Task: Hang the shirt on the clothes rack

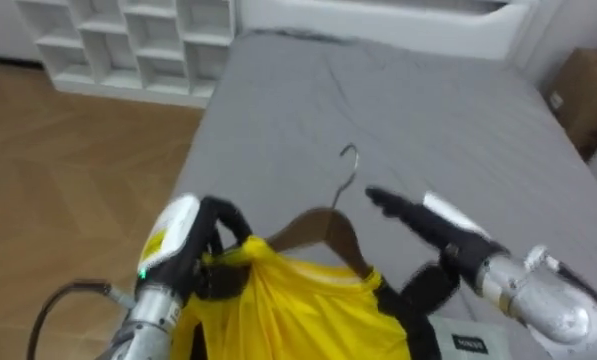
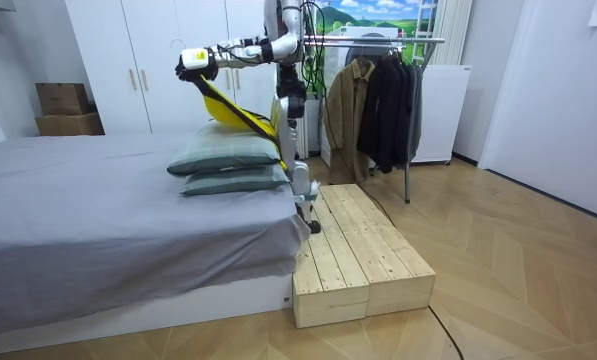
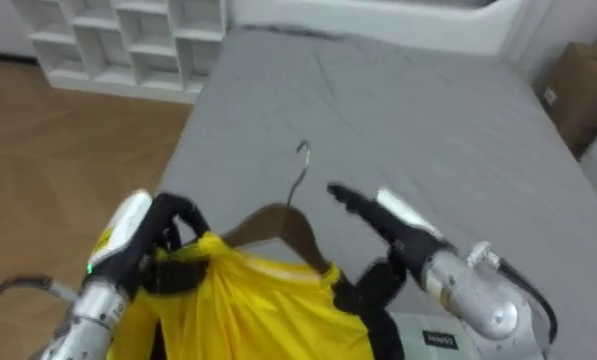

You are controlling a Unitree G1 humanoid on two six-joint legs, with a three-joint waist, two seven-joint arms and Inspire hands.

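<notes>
The left hand held one yellow garment (image 1: 288, 310) up over the grey bed (image 1: 428, 110); the garment hung on a wooden hanger (image 1: 328, 228), whose thin metal hook (image 1: 350, 165) stood free above it and pointed away from the robot. The left hand (image 1: 226, 232) was curled tight on the hanger's left shoulder, with yellow cloth bunched under its fingers. The right hand (image 1: 428, 222) lay at the hanger's right shoulder, its fingers stretched straight out over the bed; a dark shape sat beneath it against the garment's black edge, but the hand was open and not holding the cloth. Beyond the bed's far left corner stood a white shelf unit (image 1: 138, 45) on the wooden floor (image 1: 68, 170); a cardboard box (image 1: 588, 90) sat off the bed's right side.

In the room view the robot stood upright on a low wooden platform (image 2: 353, 250) set against the bed, facing the room view's left with both arms raised; the garment draped down from its left hand in a slanting line above two stacked grey pillows (image 2: 228, 165). Behind it stood a clothes rack (image 2: 378, 40) carrying dark coats (image 2: 388, 105); white wardrobe doors (image 2: 148, 60) lined the back wall.
</notes>
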